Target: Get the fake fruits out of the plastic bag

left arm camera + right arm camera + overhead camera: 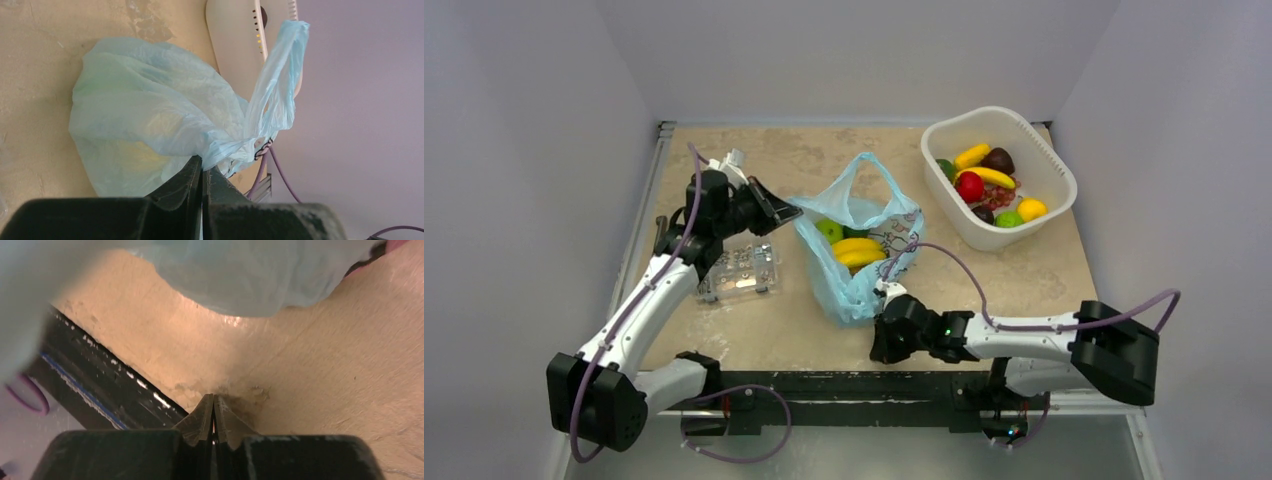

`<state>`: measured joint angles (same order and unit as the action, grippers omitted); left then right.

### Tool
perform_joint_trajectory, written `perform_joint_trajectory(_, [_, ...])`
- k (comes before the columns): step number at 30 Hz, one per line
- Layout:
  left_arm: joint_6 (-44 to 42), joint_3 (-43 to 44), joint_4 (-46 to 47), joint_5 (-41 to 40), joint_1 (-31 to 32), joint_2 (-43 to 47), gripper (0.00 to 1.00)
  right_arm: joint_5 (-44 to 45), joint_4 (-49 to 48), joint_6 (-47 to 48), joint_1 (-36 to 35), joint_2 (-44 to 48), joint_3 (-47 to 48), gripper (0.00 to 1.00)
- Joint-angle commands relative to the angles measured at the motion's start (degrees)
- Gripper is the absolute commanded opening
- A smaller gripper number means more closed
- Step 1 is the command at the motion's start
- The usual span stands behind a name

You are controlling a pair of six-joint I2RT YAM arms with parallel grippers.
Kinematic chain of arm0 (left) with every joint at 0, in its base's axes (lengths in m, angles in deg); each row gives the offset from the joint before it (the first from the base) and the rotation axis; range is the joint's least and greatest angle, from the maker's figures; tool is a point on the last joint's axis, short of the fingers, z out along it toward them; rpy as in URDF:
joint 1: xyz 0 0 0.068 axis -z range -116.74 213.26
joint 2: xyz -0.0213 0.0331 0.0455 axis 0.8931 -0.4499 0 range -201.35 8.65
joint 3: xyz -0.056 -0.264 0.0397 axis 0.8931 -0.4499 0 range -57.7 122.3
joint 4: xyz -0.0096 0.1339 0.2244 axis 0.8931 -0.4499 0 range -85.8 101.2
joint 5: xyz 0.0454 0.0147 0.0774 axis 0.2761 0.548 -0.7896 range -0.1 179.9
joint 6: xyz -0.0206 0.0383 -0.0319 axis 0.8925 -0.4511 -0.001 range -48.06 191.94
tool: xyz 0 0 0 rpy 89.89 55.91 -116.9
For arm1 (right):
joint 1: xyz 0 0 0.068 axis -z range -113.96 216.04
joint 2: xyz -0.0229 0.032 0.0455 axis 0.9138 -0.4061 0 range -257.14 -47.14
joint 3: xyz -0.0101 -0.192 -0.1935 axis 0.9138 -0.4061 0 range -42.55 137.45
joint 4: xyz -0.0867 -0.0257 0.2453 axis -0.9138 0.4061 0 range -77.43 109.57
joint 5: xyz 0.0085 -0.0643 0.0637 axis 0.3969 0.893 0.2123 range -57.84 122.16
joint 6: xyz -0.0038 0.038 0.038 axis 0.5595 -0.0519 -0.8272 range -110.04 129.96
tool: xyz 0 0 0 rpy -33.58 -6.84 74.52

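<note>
Left gripper (pixel 202 167) clamps the left rim of the plastic bag (pixel 150 115) at mid-table, fake fruits (pixel 854 248) inside; right gripper (pixel 214 402), jaws pressed together, lies off its near corner by the table (pixel 754 340) front edge.

No legible text or markings

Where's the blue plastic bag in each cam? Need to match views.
Top external: plastic bag mid-table, left of the white basket.
Left wrist: bag fills centre-left, with one edge pinched in the left gripper.
Right wrist: bag is blurred along the top edge and left side, beyond the shut right gripper.
Shared landmark: the beige table under the bag in all three.
</note>
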<state>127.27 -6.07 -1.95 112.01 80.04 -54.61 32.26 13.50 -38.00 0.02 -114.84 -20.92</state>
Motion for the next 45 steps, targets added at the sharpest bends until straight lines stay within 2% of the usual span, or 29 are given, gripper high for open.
perform_joint_trajectory(1, [-1.5,0.3,6.0,4.9,-1.8,-1.2,0.0,1.5,7.2,1.5,-0.3,-3.0,6.9,0.0])
perform_joint_trajectory(5, [-5.4,1.1,1.9,7.0,-1.9,-2.1,0.0,6.3,16.8,2.3,-0.3,5.5,11.6,0.01])
perform_joint_trajectory(11, [-9.2,0.9,-1.5,10.9,-1.9,-1.3,0.0,13.0,32.4,8.8,-0.3,15.0,23.0,0.26])
perform_joint_trajectory(12, [-9.8,0.8,-1.9,11.7,-1.9,-0.8,0.06,13.6,34.0,9.7,-0.2,15.7,24.6,0.29])
perform_joint_trajectory(13, [-10.3,0.4,-2.1,12.2,-1.9,-0.1,0.17,14.3,35.2,10.3,-0.2,16.3,26.1,0.34])
perform_joint_trajectory(14, [-10.5,-0.3,-2.1,12.6,-1.9,1.2,0.33,15.1,36.0,10.5,-0.1,16.7,27.4,0.36])
perform_joint_trajectory(15, [-10.8,-1.1,-2.2,12.5,-1.9,2.7,0.38,16.0,36.8,10.3,0.2,16.8,28.9,0.4])
perform_joint_trajectory(16, [-11.2,-1.7,-3.0,11.8,-1.9,4.4,0.48,16.7,37.6,9.9,0.7,16.8,30.3,0.48])
perform_joint_trajectory(19, [-12.9,-2.6,-7.0,10.7,-1.9,8.6,0.62,16.3,37.9,8.7,4.7,16.2,33.4,0.81])
perform_joint_trajectory(21, [-12.3,-4.1,-8.0,11.4,-1.8,10.7,0.83,15.2,38.0,7.8,9.4,15.5,34.9,0.93])
perform_joint_trajectory(22, [-11.3,-5.1,-7.6,11.9,-1.7,11.7,0.92,14.6,38.2,6.9,12.2,15.2,35.5,0.98])
perform_joint_trajectory(23, [-10.2,-6.5,-6.9,12.3,-1.6,12.5,0.98,13.4,37.8,6.1,14.5,14.9,35.6,0.99])
perform_joint_trajectory(24, [-9.2,-7.6,-6.2,12.2,-1.4,13.3,1.0,11.4,36.8,5.3,16.9,14.9,35.4,0.99])
perform_joint_trajectory(28, [-6.5,-10.0,-6.0,9.0,1.3,14.1,1.0,1.7,34.3,-2.0,24.5,13.0,34.0,0.99])
perform_joint_trajectory(33, [-1.1,-10.4,-2.5,3.6,8.6,10.2,1.0,-9.7,23.0,-10.2,26.0,12.2,25.7,0.99])
perform_joint_trajectory(38, [4.6,-11.9,6.6,5.9,10.5,5.5,0.75,-13.9,16.5,-15.1,26.5,13.4,18.6,0.98])
perform_joint_trajectory(41, [5.2,-13.1,8.1,4.8,10.6,5.7,0.57,-15.9,12.2,-17.7,26.7,15.0,15.0,0.81])
perform_joint_trajectory(43, [5.8,-13.9,9.8,5.1,10.6,5.9,0.41,-17.3,7.8,-19.9,26.7,16.0,12.3,0.79])
perform_joint_trajectory(45, [6.6,-14.9,13.5,5.8,10.6,5.8,0.33,-19.0,0.7,-21.7,26.9,16.0,9.2,0.76])
